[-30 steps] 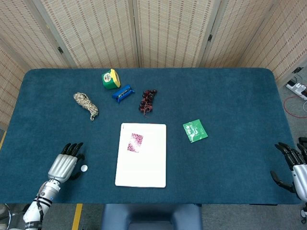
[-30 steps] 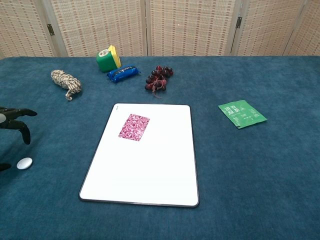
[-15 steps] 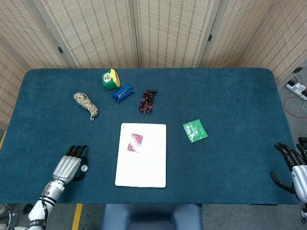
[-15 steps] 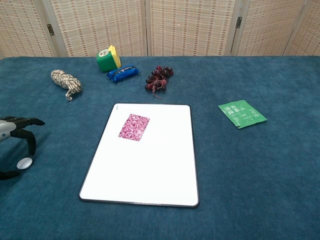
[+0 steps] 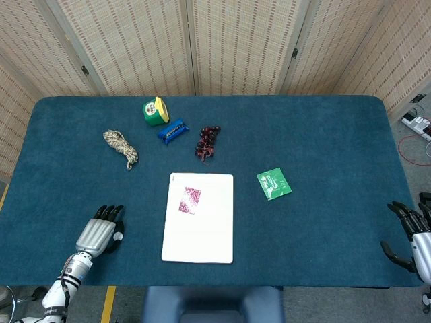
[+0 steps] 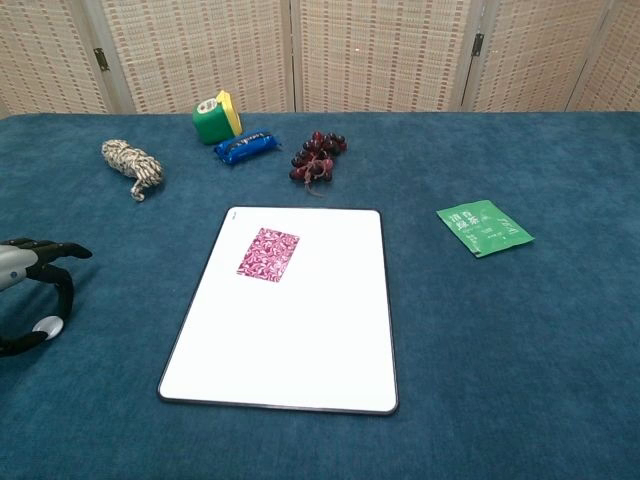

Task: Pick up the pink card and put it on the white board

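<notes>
Looks like only the left hand (image 5: 97, 233) has moved: it's slid a bit nearer the near edge and now sits right over that little white disc (image 6: 47, 325), fingers arched around it and closed on it as far as I can tell. Everything else sits where it did a second ago.

So the pink card (image 5: 189, 200) is already lying flat on the white board (image 5: 202, 242), up in its far-left corner, long axis running roughly near-to-far with a slight tilt. From how things lie, I'd say the task is basically done.

If the card did need another nudge, it lies to the right of the left hand and a bit farther away, and the left hand is clearly the closer one. The right hand (image 5: 414, 232) is way off at the right edge of the table, fingers spread, holding nothing.

Other stuff: green packet (image 5: 273, 183) to the right of the board, and along the far side a rope bundle (image 5: 121, 148), green tape measure (image 5: 155, 111), blue wrapper (image 5: 172, 130) and grapes (image 5: 207, 142).
</notes>
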You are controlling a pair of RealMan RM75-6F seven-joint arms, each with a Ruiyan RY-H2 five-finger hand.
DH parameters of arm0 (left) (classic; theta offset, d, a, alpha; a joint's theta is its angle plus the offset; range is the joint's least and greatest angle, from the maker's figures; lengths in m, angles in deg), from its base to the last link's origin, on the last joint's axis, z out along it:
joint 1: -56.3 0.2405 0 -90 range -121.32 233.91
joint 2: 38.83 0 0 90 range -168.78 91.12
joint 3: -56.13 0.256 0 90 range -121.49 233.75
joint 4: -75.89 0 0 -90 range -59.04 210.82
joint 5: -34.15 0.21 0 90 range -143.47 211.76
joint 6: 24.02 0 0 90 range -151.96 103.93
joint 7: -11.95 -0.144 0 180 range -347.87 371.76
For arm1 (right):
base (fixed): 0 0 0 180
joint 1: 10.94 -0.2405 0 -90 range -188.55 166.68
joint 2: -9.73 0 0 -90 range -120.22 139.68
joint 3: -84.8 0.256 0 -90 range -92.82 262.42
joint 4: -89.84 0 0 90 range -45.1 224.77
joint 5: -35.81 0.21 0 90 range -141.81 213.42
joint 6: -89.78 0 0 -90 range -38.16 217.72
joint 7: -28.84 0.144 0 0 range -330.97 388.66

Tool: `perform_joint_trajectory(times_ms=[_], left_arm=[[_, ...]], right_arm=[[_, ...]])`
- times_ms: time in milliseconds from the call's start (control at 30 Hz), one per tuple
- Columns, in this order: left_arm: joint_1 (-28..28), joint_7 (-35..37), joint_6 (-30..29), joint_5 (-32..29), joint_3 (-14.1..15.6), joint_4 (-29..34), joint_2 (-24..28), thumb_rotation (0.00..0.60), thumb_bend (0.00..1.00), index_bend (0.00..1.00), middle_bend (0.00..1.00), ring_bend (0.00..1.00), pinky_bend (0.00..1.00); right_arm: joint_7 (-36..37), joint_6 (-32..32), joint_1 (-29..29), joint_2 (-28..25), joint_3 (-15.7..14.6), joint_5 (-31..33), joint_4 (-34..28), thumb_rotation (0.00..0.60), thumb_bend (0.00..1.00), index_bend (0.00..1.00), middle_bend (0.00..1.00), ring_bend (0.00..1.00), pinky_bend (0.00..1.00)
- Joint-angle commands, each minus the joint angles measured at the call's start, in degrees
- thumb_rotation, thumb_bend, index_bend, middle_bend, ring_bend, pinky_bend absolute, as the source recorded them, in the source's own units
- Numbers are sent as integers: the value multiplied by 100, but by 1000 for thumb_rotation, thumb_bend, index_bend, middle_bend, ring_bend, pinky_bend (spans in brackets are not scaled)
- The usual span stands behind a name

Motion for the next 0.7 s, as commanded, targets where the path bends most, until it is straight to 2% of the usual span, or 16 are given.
perform_joint_trajectory(times_ms=[33, 300, 433, 700], left_arm=[[47, -28, -35, 20, 9, 44, 31, 600, 443, 456, 89, 0, 0], [149, -63, -63, 32, -15, 70, 70, 600, 440, 426, 89, 0, 0], [204, -130, -93, 57, -1, 69, 74, 600, 407, 405, 89, 0, 0], [254, -118, -41, 86, -26, 31, 41, 600, 396, 418, 89, 0, 0]], right_arm=[[2, 4, 0, 1, -1, 3, 2, 600, 351, 126, 166, 180, 0], [-17, 5, -10, -4, -1, -12, -14, 600, 350, 126, 166, 179, 0], [-26, -3, 1, -8, -4, -6, -26, 600, 350, 126, 166, 181, 0], [-53, -8, 1, -12, -8, -19, -49, 600, 351, 126, 166, 179, 0]])
